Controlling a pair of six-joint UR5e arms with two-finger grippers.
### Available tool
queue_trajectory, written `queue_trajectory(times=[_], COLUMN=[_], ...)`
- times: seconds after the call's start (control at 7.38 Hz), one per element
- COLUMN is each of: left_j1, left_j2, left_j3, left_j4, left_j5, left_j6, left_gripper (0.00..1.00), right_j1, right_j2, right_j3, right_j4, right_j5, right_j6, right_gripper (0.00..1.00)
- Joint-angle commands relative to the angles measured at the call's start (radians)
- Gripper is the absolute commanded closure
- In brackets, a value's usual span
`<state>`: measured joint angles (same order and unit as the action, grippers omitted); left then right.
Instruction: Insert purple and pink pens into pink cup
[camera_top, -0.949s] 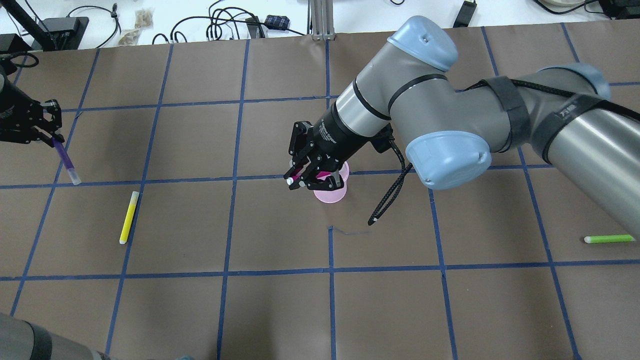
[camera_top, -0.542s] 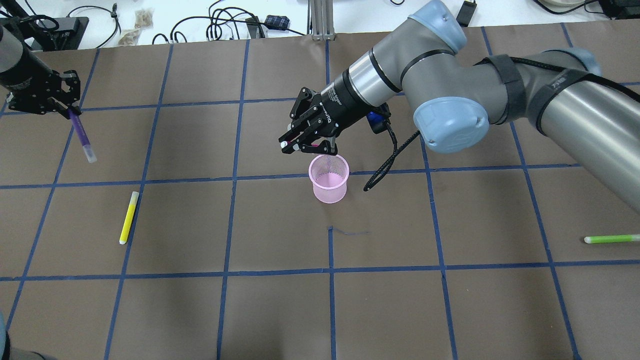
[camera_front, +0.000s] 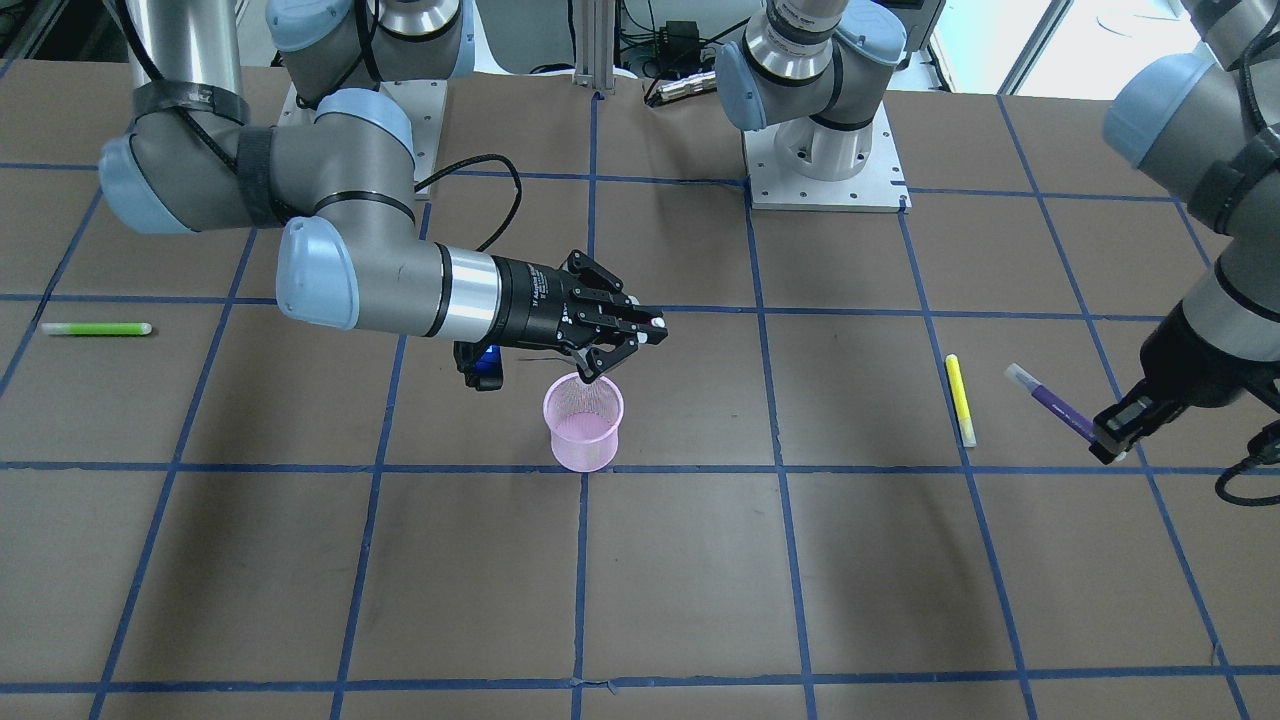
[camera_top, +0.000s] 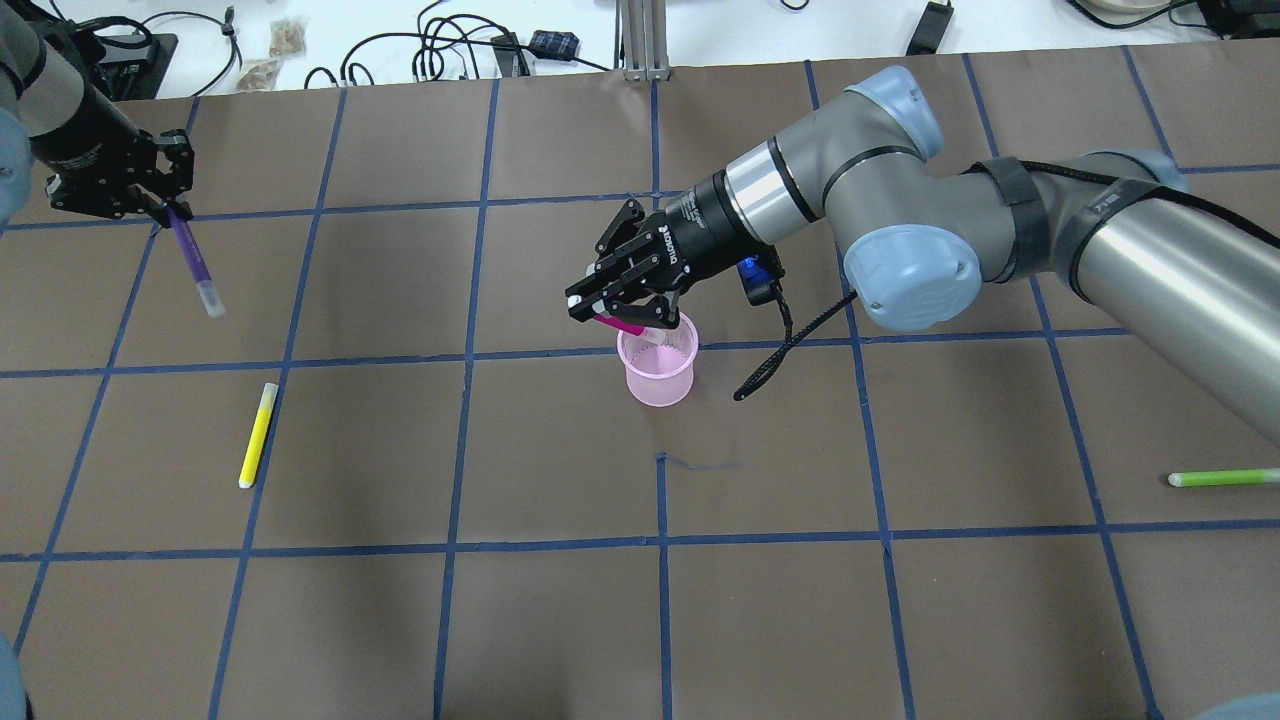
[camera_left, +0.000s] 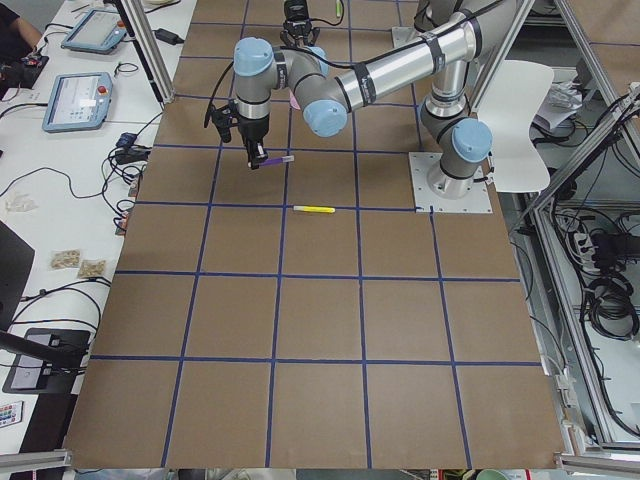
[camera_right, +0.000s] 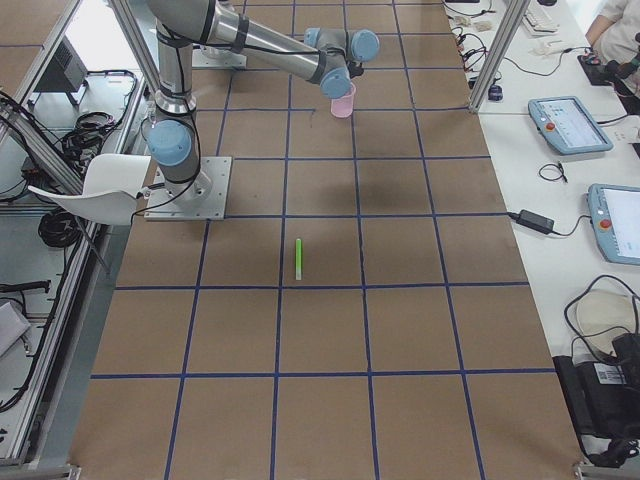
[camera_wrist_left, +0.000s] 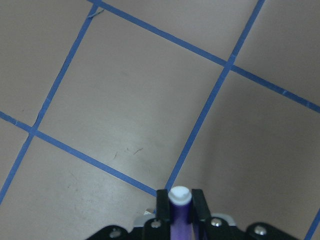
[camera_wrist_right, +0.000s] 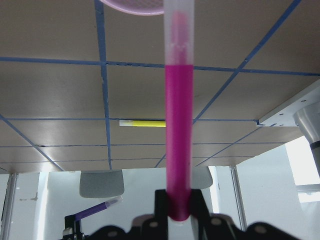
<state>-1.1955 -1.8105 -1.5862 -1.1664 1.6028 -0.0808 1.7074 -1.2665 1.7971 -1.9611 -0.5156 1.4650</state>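
Brown gridded surface (camera_top: 560, 620) carries the pink cup (camera_top: 658, 382) upright near centre, apparently empty. My right gripper (camera_top: 612, 314) clamps the pink pen (camera_top: 625, 327), slanted, tip over the rim; released so, it may glance off or topple the cup. Well apart, my left gripper (camera_top: 163, 207) pinches the purple pen (camera_top: 190, 255) aloft.

Robotics lab: teach pendants (camera_right: 565, 125), cables (camera_top: 432, 55), tape-gridded table (camera_top: 560, 620)

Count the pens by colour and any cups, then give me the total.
pink pen: 1
purple pen: 1
yellow pen: 1
green pen: 1
pink cup: 1
Total: 5
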Motion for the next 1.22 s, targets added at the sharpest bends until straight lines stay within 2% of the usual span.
queue_trajectory(times=[0.0,0.54,0.81,1.08], left_j1=[-0.012,-0.038,-0.045,-0.064], left_j2=[-0.001,-0.003,-0.009,-0.015], left_j3=[-0.003,-0.003,-0.003,-0.003], left_j4=[0.001,0.005,0.027,0.046], left_j5=[0.0,0.0,-0.001,0.0], left_j6=[-0.013,-0.031,-0.048,-0.071], left_gripper=[1.0,1.0,1.0,1.0], right_j1=[-0.008,-0.028,-0.028,-0.028], right_j2=[0.033,0.064,0.096,0.096], right_j3=[-0.001,0.005,0.008,0.01], right_j4=[-0.016,-0.056,-0.067,-0.065], right_j5=[0.034,0.005,0.003,-0.142], right_j6=[-0.014,-0.026,-0.041,-0.038], right_gripper=[0.84,0.83,0.75,0.0])
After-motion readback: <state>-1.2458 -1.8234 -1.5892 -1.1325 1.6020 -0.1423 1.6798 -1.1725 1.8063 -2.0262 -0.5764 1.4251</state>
